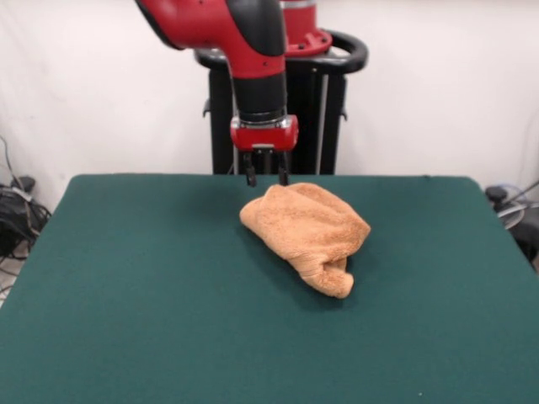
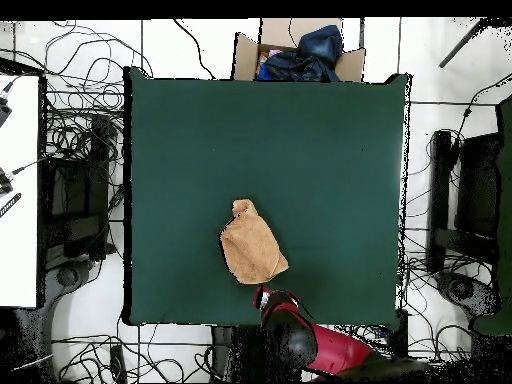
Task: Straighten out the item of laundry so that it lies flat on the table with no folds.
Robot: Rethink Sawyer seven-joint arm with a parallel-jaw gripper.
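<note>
orange-tan terry cloth, the towel (image 1: 305, 234) lies bunched in a soft heap on the green felt table (image 1: 126, 295), folded over on itself with a rolled lobe poking out at its 5 o'clock end in the front view. from overhead the towel (image 2: 252, 246) sits a little toward 6 o'clock of the table's (image 2: 330, 150) middle, with a small nub at its 11 o'clock corner and the wider part spreading toward 5 o'clock.

the gripper (image 1: 265, 178) hangs from the red and black arm (image 1: 253, 50), at about 11 o'clock from the heap in the front view, its two dark fingertips (image 1: 250, 179) held apart with a gap between them and nothing in it. the tips sit close to the towel's far edge; whether they touch the cloth or the table i cannot tell. overhead, the gripper (image 2: 264, 297) shows just beyond the towel's 5 o'clock edge, near the table's 6 o'clock border.

a cardboard box (image 2: 300, 52) with dark blue cloth sits off the table at 12 o'clock overhead.
</note>
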